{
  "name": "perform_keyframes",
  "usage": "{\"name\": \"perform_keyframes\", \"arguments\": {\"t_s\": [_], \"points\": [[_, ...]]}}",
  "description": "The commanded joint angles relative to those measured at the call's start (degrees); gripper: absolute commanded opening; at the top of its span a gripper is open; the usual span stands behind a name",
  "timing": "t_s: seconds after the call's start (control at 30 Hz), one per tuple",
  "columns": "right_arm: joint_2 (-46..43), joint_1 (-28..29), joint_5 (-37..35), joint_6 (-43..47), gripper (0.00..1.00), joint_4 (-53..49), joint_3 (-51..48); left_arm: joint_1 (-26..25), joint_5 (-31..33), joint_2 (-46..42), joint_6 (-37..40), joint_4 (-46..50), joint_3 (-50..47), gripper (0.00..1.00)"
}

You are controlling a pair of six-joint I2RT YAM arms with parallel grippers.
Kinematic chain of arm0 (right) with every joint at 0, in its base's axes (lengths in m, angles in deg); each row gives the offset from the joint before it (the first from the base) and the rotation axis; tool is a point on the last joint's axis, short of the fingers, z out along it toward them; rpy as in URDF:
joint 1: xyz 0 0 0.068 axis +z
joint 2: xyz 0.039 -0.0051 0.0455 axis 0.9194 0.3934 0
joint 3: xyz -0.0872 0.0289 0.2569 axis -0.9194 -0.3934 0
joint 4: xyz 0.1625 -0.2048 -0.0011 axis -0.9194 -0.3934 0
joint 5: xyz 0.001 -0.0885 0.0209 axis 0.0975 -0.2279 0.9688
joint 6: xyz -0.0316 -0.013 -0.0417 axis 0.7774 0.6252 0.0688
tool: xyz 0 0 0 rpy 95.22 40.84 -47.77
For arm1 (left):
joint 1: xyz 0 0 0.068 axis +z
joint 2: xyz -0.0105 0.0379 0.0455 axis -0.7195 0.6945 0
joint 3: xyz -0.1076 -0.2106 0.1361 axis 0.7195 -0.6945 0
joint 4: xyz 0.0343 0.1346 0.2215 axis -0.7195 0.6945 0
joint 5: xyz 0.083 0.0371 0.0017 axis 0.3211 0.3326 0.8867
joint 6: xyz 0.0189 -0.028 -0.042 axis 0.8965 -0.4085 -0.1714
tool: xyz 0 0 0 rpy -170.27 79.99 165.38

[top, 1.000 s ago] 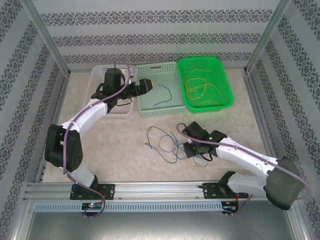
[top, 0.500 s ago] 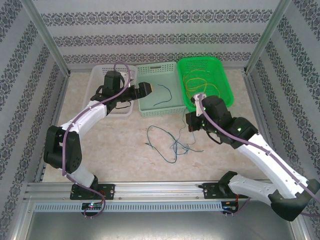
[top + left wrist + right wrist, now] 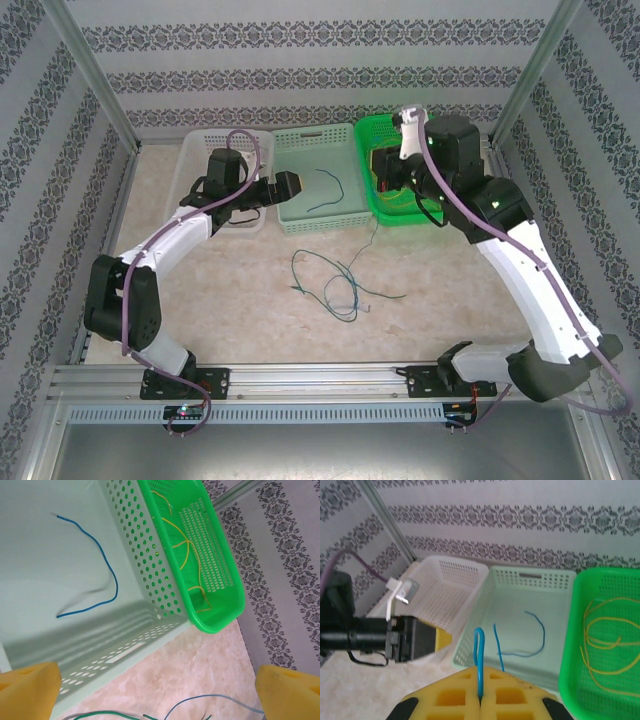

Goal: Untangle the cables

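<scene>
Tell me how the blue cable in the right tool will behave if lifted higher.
Probably floppy: the blue cable loops limply above the shut right tool. Likely light, being so thin. May tug the other cables.

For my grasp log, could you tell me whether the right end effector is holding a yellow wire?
No, the wire pinched in the shut right end effector is blue.

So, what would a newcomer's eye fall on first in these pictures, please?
The bright green basket at the far right, with yellow cables coiled inside. Above it the right end effector is shut on a blue cable that trails down to the tangle at the table's centre.
</scene>
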Motion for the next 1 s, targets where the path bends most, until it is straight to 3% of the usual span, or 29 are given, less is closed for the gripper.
{"name": "perform_keyframes", "arguments": {"t_s": [0.0, 0.33, 0.6, 0.97], "points": [[1.51, -1.56, 3.89, -0.56, 0.00, 5.09, 4.28, 0.48, 1.05, -2.41, 1.61, 0.89, -1.40, 1.00], [7.85, -3.71, 4.44, -0.65, 0.00, 10.60, 15.12, 0.56, 2.29, -3.09, 1.82, 1.10, -2.46, 1.00], [17.19, -4.29, 7.05, -0.37, 0.00, 9.71, 33.64, 0.77, 2.91, -3.54, 1.53, 0.63, -3.73, 1.00], [34.85, -8.63, 13.60, -6.88, 0.00, 11.62, 33.98, 1.16, 3.95, -5.79, 1.03, 0.65, -5.64, 1.00]]}}
